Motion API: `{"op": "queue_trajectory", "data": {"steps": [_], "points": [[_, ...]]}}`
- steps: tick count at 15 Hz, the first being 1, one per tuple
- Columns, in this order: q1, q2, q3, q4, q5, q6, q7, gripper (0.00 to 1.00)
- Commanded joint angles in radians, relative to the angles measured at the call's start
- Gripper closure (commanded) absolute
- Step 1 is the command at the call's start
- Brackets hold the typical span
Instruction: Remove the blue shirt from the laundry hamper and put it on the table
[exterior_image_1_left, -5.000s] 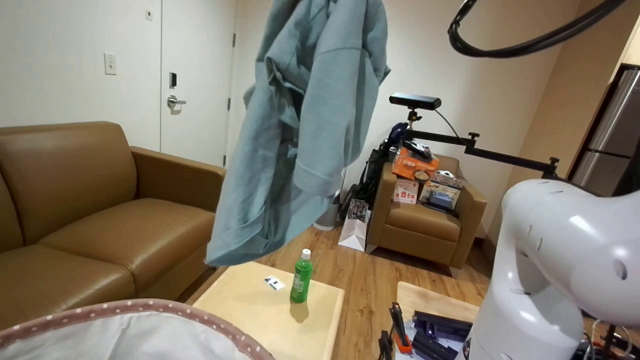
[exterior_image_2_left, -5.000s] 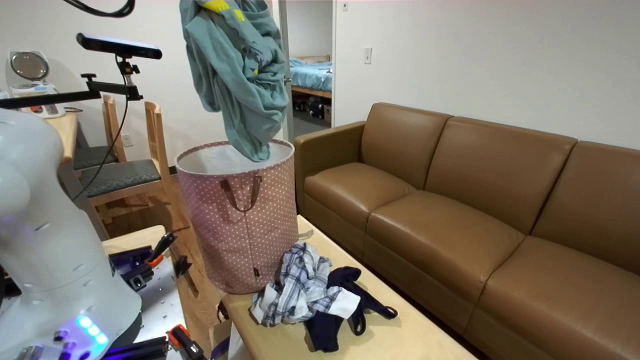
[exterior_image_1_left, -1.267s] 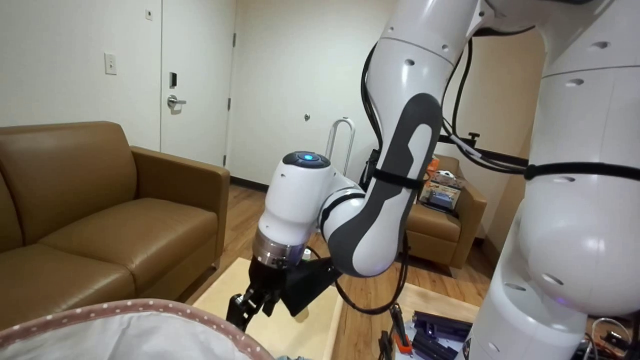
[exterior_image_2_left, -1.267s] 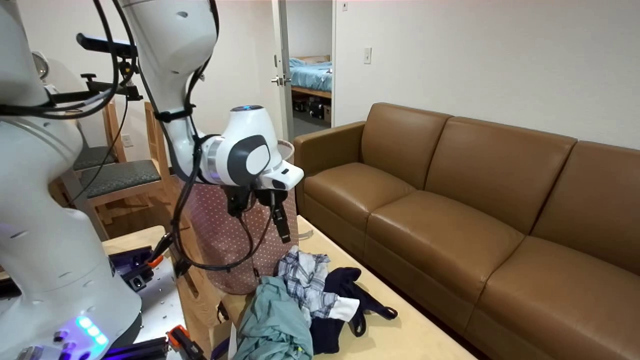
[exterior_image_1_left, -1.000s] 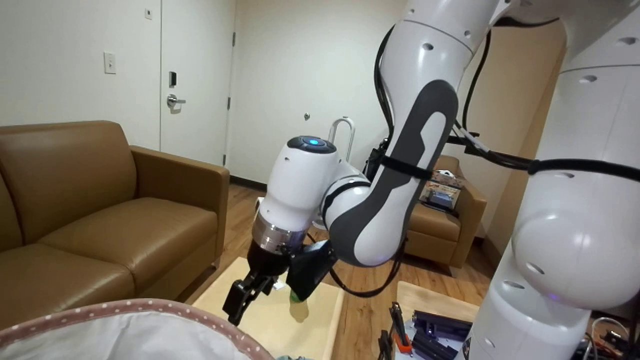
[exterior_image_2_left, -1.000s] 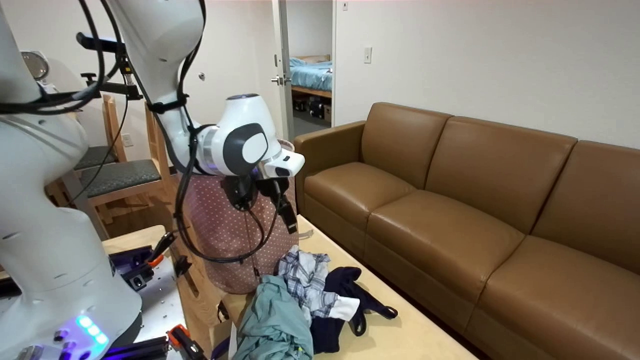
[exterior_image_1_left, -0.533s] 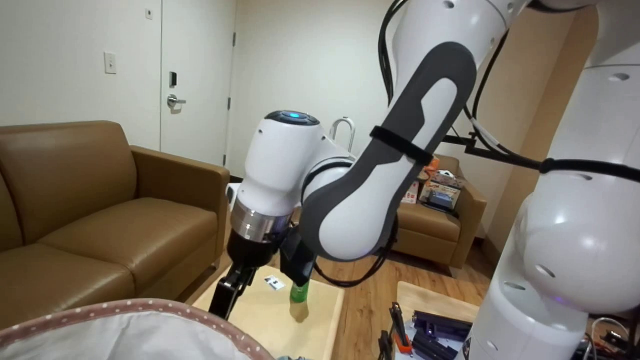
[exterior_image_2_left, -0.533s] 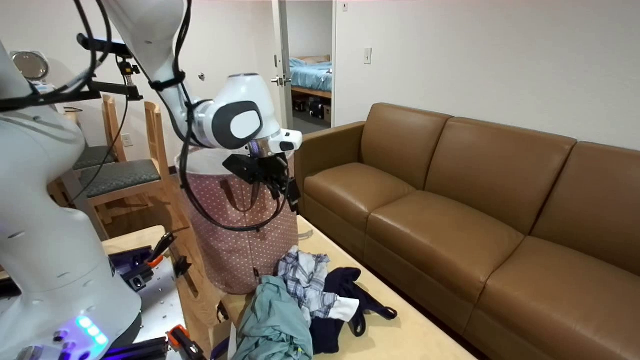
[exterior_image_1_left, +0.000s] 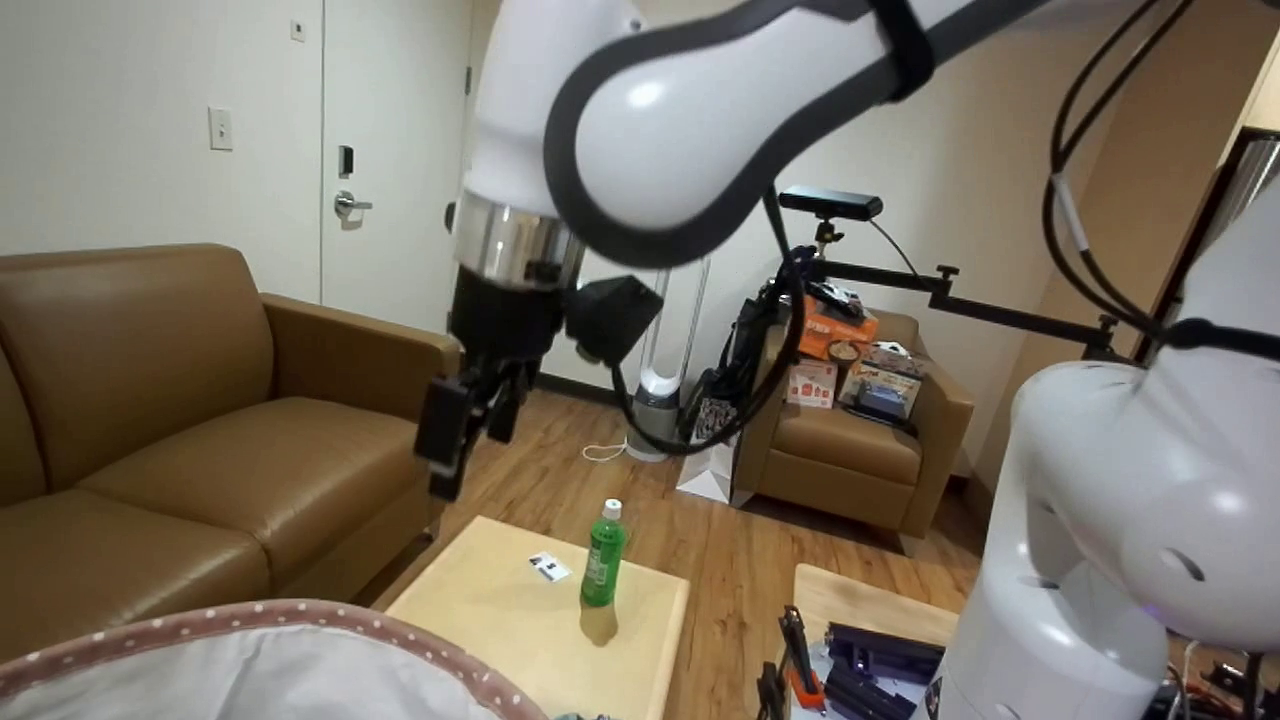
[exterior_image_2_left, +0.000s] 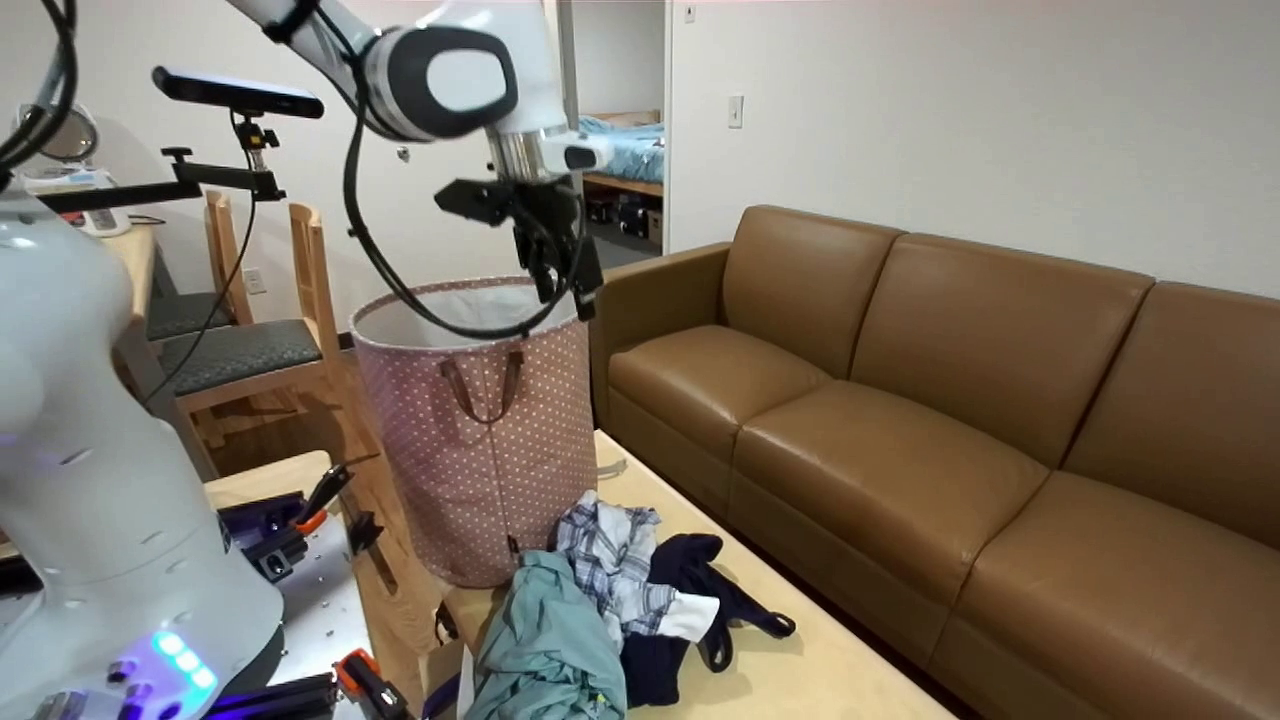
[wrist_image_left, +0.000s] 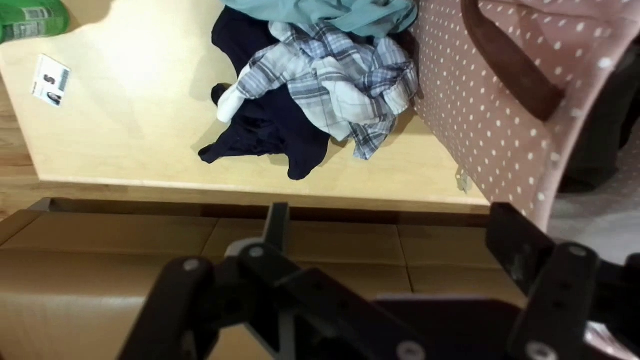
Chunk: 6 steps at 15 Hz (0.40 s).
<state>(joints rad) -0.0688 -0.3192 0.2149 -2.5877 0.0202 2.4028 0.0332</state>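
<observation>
The blue shirt (exterior_image_2_left: 555, 640) lies crumpled on the near end of the light wooden table (exterior_image_2_left: 830, 670), against a plaid garment. In the wrist view part of the shirt (wrist_image_left: 350, 15) shows at the top edge. The laundry hamper (exterior_image_2_left: 480, 470), pink with white dots and a pale lining, stands upright at the table's end; the wrist view shows its side (wrist_image_left: 480, 100) and rim. My gripper (exterior_image_2_left: 566, 300) hangs near the hamper's rim height on its sofa side, well above the table. Its jaws stand wide in the wrist view, with nothing between the fingertips (wrist_image_left: 277, 215).
A plaid garment (exterior_image_2_left: 610, 570) and a navy garment (exterior_image_2_left: 690, 560) lie beside the shirt. On the table stand a green bottle (exterior_image_1_left: 604, 555) and a small card (exterior_image_1_left: 549, 566). The brown sofa (exterior_image_2_left: 900, 420) runs along the table. Tools lie on a side stand (exterior_image_1_left: 870, 670) by the arm base.
Several seconds ago the blue shirt hung in the air over the hamper; now it rests on the table. Over the last second my open gripper has risen, away from the clothes.
</observation>
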Motion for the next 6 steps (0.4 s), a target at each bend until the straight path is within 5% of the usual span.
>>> {"op": "queue_trajectory", "data": {"steps": [1,2,3,6], "points": [[0.076,-0.159,-0.116,0.099,0.020,-0.273,-0.056,0.00],[0.085,-0.187,-0.137,0.146,0.017,-0.357,-0.053,0.00],[0.085,-0.135,-0.122,0.092,-0.008,-0.243,-0.014,0.00],[0.091,-0.205,-0.145,0.145,-0.005,-0.348,-0.022,0.00]]}}
